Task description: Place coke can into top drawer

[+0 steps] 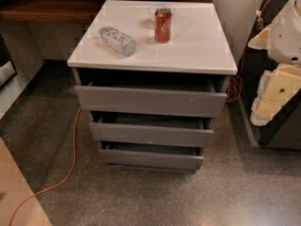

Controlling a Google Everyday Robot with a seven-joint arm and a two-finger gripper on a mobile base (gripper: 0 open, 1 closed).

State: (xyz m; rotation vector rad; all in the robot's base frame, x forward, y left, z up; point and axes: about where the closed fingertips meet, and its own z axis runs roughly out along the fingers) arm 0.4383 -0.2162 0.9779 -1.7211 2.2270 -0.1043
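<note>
The coke can (163, 25) stands upright on the white cabinet top (188, 51), toward the back middle. The top drawer (150, 100) is the widest grey front just under the top. It is pulled out a little, with a dark gap above its front edge, and its inside is hidden in shadow. My gripper is in view, open. Its white and cream parts show at the right edge, well to the right of the can and cabinet.
A clear crinkled plastic bottle (117, 41) lies on its side on the cabinet top, left of the can. Two lower grey drawers (150, 134) sit slightly ajar. An orange cable (73, 145) runs over the floor at left. A brown wooden counter (47, 8) is at the back left.
</note>
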